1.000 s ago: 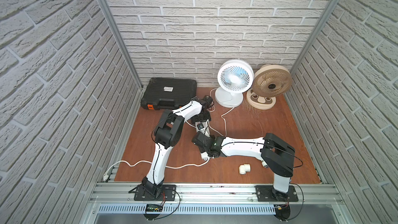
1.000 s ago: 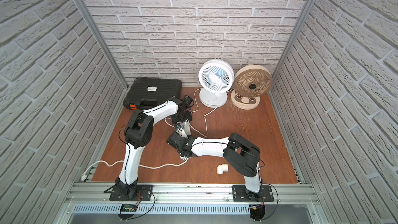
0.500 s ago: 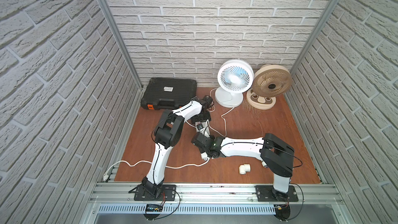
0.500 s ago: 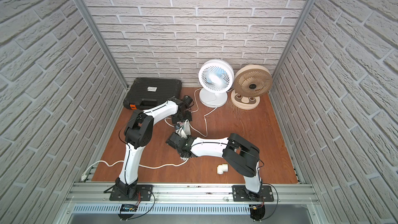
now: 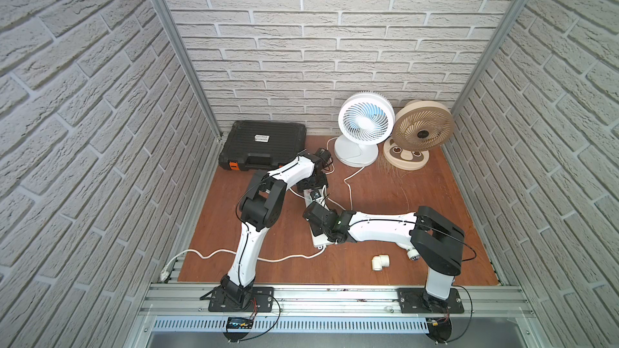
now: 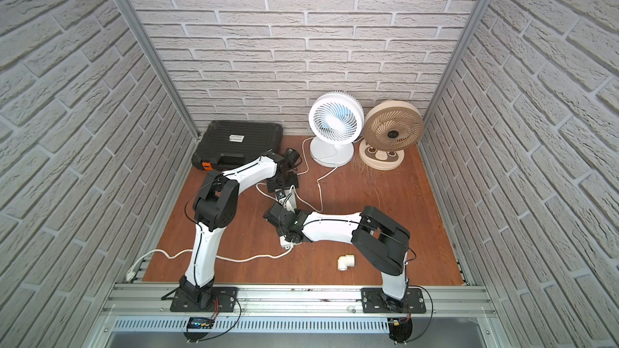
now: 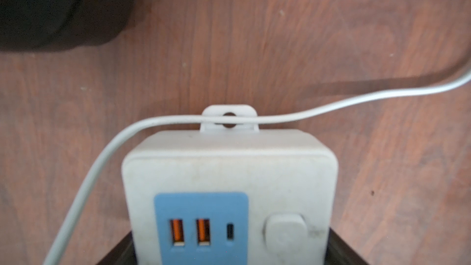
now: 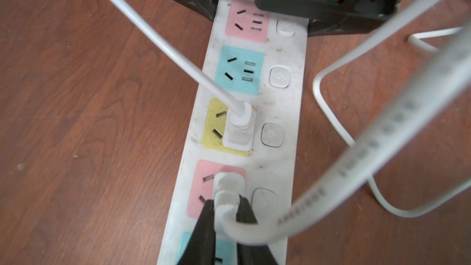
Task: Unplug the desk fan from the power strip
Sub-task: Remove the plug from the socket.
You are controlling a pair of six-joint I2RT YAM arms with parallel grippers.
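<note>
your right arm is shifting slightly over the last second: your left arm is sitting exactly where it was, and the plug (image 8: 228,183) is still sitting fully down in its pink socket. so your pull is not yet starting, and the task is staying at the grip-and-brace stage. your right gripper (image 8: 226,203) is pinching narrow on the neck of that plug, black fingers pressing it from both sides, with its thick cord looping away past the camera. the power strip (image 8: 277,108) is lying flat in the middle of the floor, running roughly from 12 to 6 o'clock in both top views. a second plug (image 8: 240,128) with a thin cord is occupying the yellow socket next along toward 12. your left gripper (image 7: 230,248) is straddling the 12 o'clock end by the blue usb panel, jaws seeming to press the strip's two long sides to hold it down. your right arm is reaching low and nearly level from its base at 5 o'clock, forearm pointing toward 9, wrist tipping down over the strip. your left arm is rising from 7 o'clock, elbow high, forearm heading toward 1 and folding down. the white fan (image 5: 365,125) is standing at 1 o'clock beside the beige fan (image 5: 422,130). which cord is running to which fan cannot be traced for sure, so be checking that before lifting straight up.
</note>
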